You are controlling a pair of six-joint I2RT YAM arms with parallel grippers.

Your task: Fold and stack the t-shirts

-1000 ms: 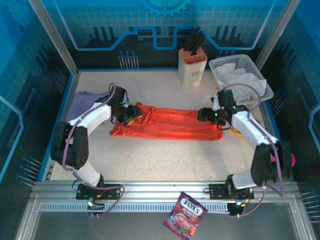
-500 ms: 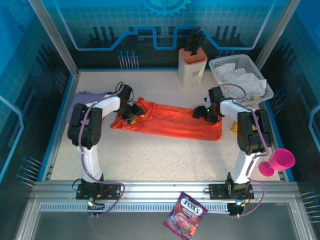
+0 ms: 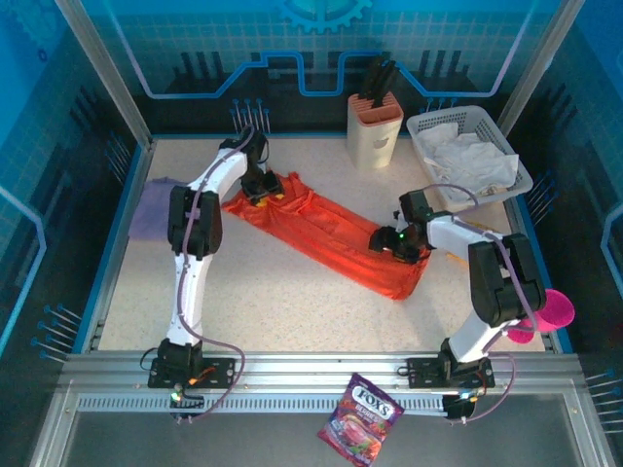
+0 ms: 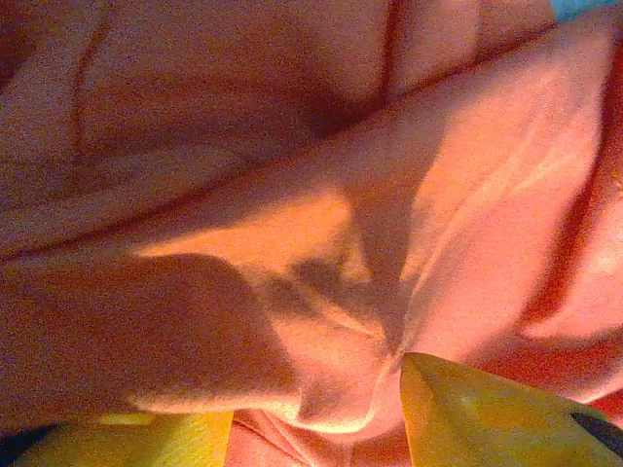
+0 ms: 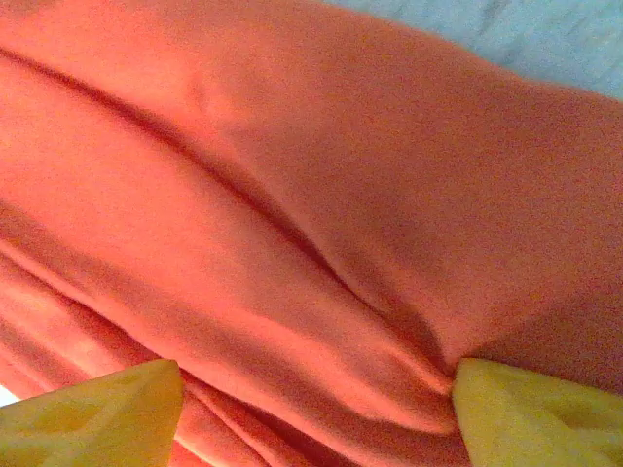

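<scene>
Orange-red tee (image 3: 326, 232): laid out as a long, creased strip on the table (image 3: 292, 311), mid-table, run diagonally from far-left to near-right.
Tee, far-left end: bunched under the L gripper (image 3: 265, 185), near the table's back edge.
Tee, near-right end: covered by the R gripper (image 3: 387, 243); a corner is seen past it toward the near side.
L gripper state: part open over the orange cloth. In the wrist view the cloth is seen creased across and betw. the parted yellow fingers (image 4: 487, 418).
R gripper state: yellow fingers (image 5: 535, 409) are held wide apart w/ orange cloth spanning the gap. Folds are drawn toward the finger on the view's right, but whether the cloth is gripped or only pressed can't be told.
Lavender tee (image 3: 154, 206): crumpled at the table's left edge, apart from the orange one, just left of the L arm (image 3: 195, 224).
Knife block (image 3: 375, 126): upright at the back, centre-right.
Basket (image 3: 516, 173): white, at the back-right corner, w/ white cloth (image 3: 462, 151) heaped inside.
Pink cup (image 3: 547, 313): at the right edge, partly hidden by the R arm (image 3: 492, 277).
Candy bag (image 3: 360, 420): on the front rail, betw. the arm bases.
</scene>
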